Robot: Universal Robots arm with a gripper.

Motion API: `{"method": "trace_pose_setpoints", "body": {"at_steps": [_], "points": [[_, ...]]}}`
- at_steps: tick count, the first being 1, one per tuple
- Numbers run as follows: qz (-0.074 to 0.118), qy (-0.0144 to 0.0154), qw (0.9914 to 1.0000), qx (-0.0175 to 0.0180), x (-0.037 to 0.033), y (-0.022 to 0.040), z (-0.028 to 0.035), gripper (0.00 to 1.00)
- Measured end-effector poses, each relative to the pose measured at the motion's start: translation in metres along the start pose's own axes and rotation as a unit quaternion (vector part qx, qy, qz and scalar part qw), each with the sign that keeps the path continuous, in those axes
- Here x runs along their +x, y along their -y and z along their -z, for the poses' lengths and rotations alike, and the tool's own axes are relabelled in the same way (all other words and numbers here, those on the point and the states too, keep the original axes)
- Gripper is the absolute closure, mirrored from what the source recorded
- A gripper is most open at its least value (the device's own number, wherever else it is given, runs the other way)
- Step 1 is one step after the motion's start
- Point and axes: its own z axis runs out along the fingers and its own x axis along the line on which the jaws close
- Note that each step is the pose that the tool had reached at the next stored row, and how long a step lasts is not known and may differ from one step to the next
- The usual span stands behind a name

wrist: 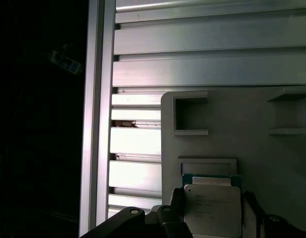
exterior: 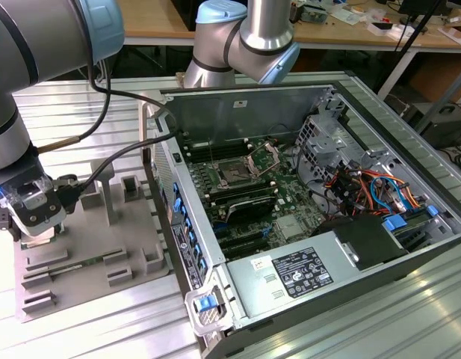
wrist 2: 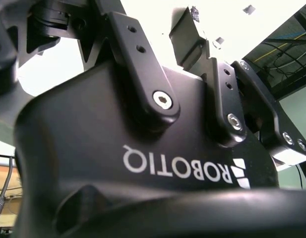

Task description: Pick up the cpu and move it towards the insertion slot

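In the first wrist view the cpu [wrist: 212, 210] lies flat, its pale metal top facing up and a strip of green board showing along one edge. The gripper [exterior: 39, 232] has black parts close against two opposite sides of it. Whether it is clamped on the chip or only set around it cannot be told. The chip sits on the grey tray [wrist: 242, 129], just beside a shallow raised rectangular frame, with a square-sided open bracket of the same grey plastic a little farther on. The tray rests on a slatted aluminium table [wrist: 192, 44]. In the exterior view the gripper stands low over the tray's end at the exterior view's left, with black cables looping from the wrist over the raised blocks. To the exterior view's right, well apart from the gripper, an open computer case [exterior: 215, 105] lies on its side on the same table. On the green board inside is the insertion slot [exterior: 236, 173], a dark square in a shiny steel frame with its hinged bracket [exterior: 264, 157] raised just beside it. Long black memory slots [exterior: 245, 206] run near it. A power supply [exterior: 290, 273] fills the case's near corner, and coloured cables [exterior: 364, 187] bunch toward its far side. Beyond the case the robot arm [exterior: 252, 37] rises before a wooden bench [exterior: 155, 19].
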Motion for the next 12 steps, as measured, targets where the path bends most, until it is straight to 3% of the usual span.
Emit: {"method": "trace_pose_setpoints", "body": {"at_steps": [12], "points": [[0.000, 0.0000, 1.00000, -0.0006, 0.0001, -0.0003, 0.0075, 0.45]]}}
